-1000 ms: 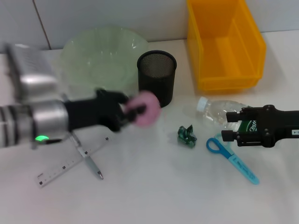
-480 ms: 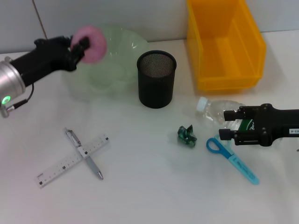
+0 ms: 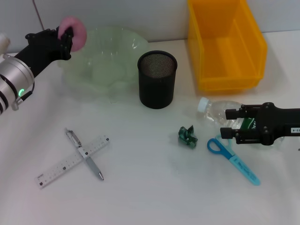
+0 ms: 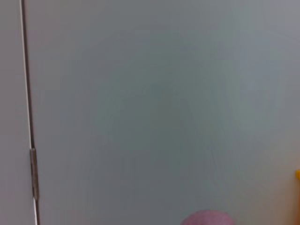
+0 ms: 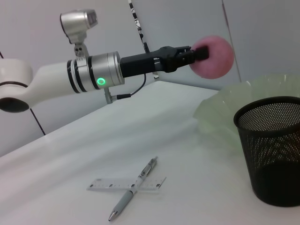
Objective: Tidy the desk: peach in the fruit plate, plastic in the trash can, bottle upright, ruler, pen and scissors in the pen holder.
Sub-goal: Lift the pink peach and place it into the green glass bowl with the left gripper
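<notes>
Holding the pink peach [image 3: 75, 31] above the fruit plate's [image 3: 117, 86] far-left rim, the left gripper [image 3: 64, 37] has not released it. Beside the fallen bottle [image 3: 216, 112], the right gripper [image 3: 230, 124] waits, spread open. Everything else remains unsorted.

The right pincer [image 3: 228, 123] covers part of the bottle [image 3: 216, 111]; the left wrist view's edge crops the peach [image 4: 207, 218].

you see the left arm [image 5: 56, 77] has a white shell, then silver metal rings with a small green light, and a thin black cable below. its left gripper [image 3: 63, 38] is black. the right gripper [image 3: 229, 123] is also black, with a small white label.
</notes>
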Robot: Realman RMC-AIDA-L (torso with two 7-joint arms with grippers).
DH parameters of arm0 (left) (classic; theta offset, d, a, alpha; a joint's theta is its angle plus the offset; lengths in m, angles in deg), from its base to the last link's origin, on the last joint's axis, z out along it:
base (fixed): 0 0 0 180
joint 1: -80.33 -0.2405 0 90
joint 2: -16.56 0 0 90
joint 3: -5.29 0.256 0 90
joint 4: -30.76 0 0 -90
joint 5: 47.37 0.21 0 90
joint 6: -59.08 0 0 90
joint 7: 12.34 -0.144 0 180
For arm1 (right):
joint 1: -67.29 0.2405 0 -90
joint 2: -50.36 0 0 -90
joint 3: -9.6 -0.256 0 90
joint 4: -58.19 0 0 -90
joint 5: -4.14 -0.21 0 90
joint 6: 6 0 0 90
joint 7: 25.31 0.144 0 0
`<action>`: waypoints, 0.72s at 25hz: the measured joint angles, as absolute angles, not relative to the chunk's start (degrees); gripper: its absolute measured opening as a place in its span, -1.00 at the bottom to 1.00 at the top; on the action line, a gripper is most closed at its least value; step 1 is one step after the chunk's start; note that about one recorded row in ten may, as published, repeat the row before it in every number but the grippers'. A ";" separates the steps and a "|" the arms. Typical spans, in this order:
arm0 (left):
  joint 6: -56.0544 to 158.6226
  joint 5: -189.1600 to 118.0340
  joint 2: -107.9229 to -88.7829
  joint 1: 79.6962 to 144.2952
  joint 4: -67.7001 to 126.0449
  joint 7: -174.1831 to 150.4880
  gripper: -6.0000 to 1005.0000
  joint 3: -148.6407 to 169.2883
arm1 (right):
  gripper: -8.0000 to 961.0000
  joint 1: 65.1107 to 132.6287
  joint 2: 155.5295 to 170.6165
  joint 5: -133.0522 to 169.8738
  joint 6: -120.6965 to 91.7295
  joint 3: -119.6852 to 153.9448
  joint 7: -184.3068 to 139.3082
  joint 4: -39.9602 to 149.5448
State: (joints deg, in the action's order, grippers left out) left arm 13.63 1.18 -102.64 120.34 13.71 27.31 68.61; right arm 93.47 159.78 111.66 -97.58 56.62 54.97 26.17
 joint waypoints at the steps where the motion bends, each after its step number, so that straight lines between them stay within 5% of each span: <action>1: 13.63 1.18 -102.64 120.34 13.71 27.31 -0.66 68.61 | 0.46 93.47 159.78 111.66 -97.58 56.62 54.97 26.17; 11: 10.97 -1.90 -102.62 121.54 17.05 19.75 -0.63 76.03 | 0.46 93.75 159.78 111.81 -96.91 56.62 54.92 26.20; 18: 11.31 -2.02 -102.61 121.66 16.66 20.14 -0.31 78.54 | 0.46 93.83 159.78 111.81 -96.79 56.62 54.93 26.20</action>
